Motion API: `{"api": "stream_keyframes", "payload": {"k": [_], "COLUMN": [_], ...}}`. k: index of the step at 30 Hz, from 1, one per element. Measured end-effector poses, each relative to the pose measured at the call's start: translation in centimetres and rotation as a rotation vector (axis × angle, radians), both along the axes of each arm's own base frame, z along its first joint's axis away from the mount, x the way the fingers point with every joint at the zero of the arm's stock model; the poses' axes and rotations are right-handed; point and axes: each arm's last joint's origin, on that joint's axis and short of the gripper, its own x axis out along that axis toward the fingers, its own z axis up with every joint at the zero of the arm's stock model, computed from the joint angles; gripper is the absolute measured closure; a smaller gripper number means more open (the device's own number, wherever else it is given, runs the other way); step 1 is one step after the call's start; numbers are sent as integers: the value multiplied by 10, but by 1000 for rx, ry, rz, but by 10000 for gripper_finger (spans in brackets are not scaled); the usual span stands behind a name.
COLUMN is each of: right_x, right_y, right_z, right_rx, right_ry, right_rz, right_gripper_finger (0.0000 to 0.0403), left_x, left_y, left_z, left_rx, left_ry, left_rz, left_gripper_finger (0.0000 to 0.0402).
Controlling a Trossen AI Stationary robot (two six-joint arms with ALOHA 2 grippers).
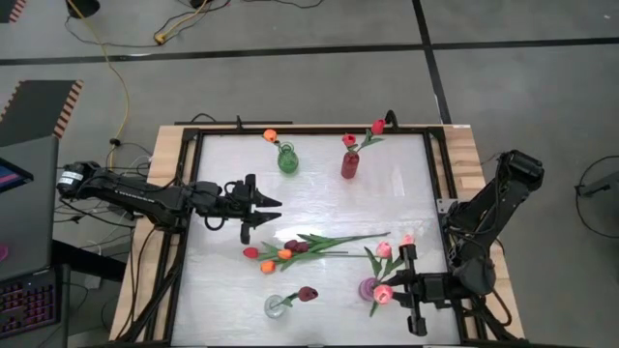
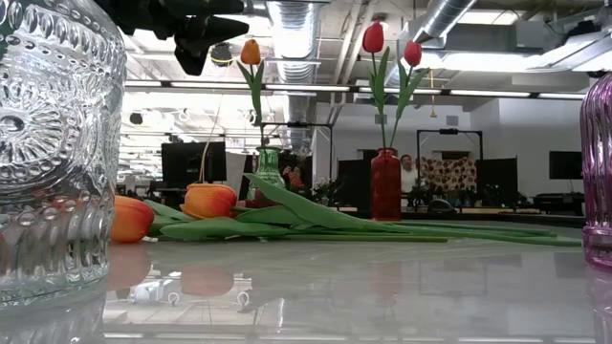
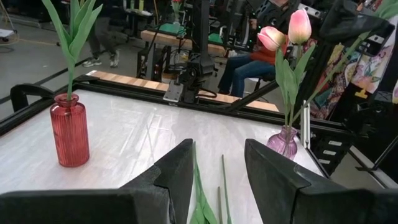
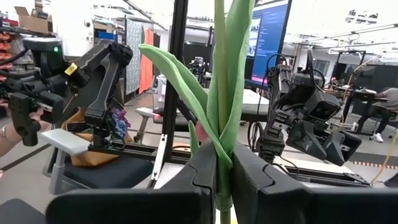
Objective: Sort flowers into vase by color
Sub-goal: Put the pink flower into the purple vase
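My right end effector (image 1: 396, 288) is clenched on a pink tulip (image 1: 384, 293) beside the purple vase (image 1: 369, 287); next I must lower its stem inside. Left end effector (image 1: 272, 215) hangs released above the loose tulips (image 1: 290, 251) on the desk (image 1: 319, 203).

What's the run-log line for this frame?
left gripper: open, above loose flowers | right gripper: shut on pink tulip at purple vase

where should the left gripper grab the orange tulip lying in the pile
Grip the orange tulip on its thin green stem, just past the head, coming straight down with the open left gripper, fingers across the stem. It lies flat among the other loose stems, so the head offers no clean hold.
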Motion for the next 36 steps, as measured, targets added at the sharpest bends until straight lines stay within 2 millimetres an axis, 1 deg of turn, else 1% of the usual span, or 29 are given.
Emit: {"api": "stream_keyframes", "payload": {"k": [8,22,36], "right_x": [1,14,14], "right_y": [0,-10,-11], "right_z": [-1,-7,-9], "right_rx": [28,94,80], "right_ry": [10,48,62], "right_rz": [0,-52,-70], "right_gripper_finger": [347,347,347], "left_x": [0,0,0], "left_y": [0,0,0], "left_z": [0,0,0], "left_rx": [0,0,0], "left_ry": [0,0,0], "left_rz": [0,0,0], "left_gripper_finger": [270,270,270]}}
